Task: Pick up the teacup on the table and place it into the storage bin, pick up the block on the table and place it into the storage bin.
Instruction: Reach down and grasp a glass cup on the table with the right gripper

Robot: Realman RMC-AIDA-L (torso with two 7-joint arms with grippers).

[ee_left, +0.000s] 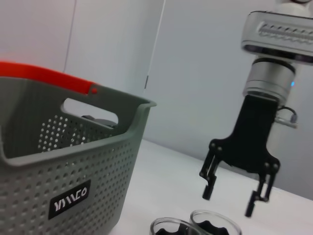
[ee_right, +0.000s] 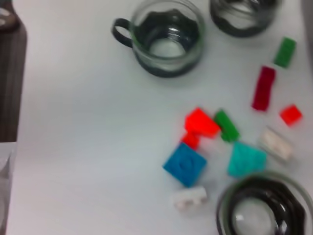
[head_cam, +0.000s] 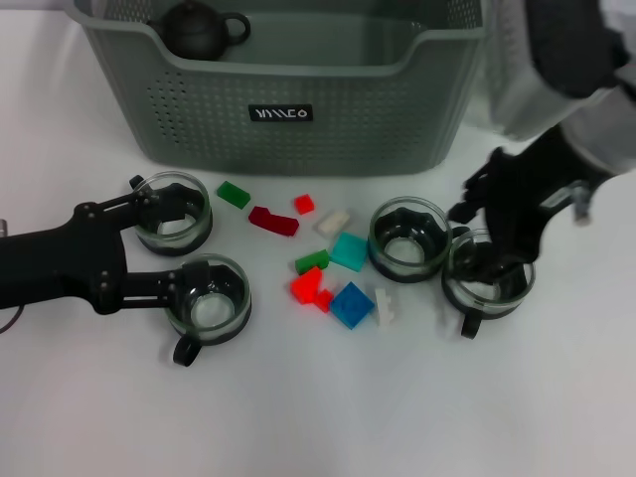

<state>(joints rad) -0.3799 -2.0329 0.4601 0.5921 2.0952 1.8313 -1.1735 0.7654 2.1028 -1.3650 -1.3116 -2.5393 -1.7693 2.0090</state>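
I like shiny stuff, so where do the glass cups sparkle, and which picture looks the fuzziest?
In the head view, soft white glints sit on the glass teacups, with only faint shadows on the table. The right wrist view is fuzziest: the blocks have smeared edges. In the left wrist view, the storage bin looks sharp, as does the right gripper.

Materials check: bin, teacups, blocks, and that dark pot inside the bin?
Storage bin: grey-green moulded plastic, matte, with perforated walls. Teacups: clear glass, see-through with glints, dark inner part of unclear material. Blocks: coloured hard plastic by the look, studded tops. Pot: dark, dull, possibly clay.
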